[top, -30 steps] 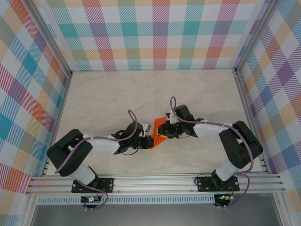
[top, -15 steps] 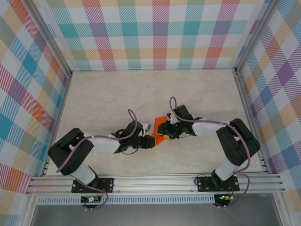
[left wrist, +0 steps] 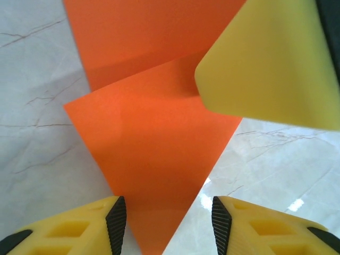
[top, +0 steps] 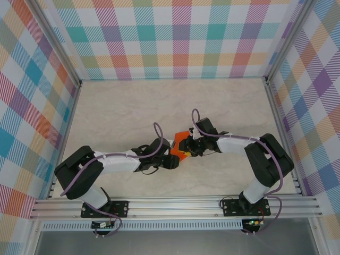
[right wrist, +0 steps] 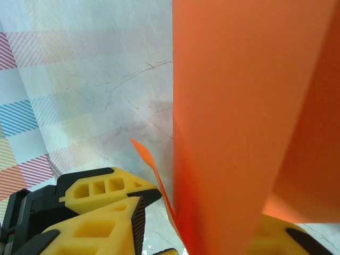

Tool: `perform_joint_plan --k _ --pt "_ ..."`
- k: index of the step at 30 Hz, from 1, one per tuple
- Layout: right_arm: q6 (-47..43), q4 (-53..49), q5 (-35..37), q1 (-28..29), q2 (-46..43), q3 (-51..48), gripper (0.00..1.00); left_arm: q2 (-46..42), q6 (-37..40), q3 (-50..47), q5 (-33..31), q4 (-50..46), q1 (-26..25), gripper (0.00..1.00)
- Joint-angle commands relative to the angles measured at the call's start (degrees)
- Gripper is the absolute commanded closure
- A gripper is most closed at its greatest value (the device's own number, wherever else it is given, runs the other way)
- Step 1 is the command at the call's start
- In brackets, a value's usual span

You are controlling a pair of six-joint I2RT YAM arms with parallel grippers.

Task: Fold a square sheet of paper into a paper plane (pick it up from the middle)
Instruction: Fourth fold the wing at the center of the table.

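Left gripper [left wrist: 168,218] jaws spread; the pointed corner of the square sheet of paper [left wrist: 154,143] sits in the gap, pads not closed on it. Right gripper [right wrist: 202,234]: the sheet runs up between its fingers, can't tell if they clamp. Sheet is partly folded, mid-table [top: 117,111], between both grippers. Its point aims straight into the left jaws, long axis in line with that gripper. Left arm is nearer the tip; next move probably just closes there.

Marble-look table [top: 122,114], plaid walls [top: 175,37]
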Motion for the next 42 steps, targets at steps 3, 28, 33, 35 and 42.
perform_joint_plan --k 3,28,33,35,42 --pt "0.24 -0.83 -0.33 0.45 0.00 1.75 0.70 -1.00 3.36 2.39 -8.44 -4.33 -3.40 0.50" --pt "0.49 -1.46 -1.04 0.41 1.12 2.89 0.78 6.59 3.36 9.34 -25.59 -11.94 -11.46 0.68" --pt "0.42 -1.62 -0.91 0.44 1.19 3.05 0.79 6.93 2.91 9.51 -25.94 -12.18 -11.56 0.73" --pt "0.42 -1.71 -1.00 0.49 1.28 3.11 0.79 6.93 2.83 9.43 -25.95 -12.12 -11.64 0.75" --pt "0.40 -1.80 -0.81 0.43 1.28 2.98 0.79 6.94 2.41 9.49 -25.97 -11.86 -11.65 0.84"
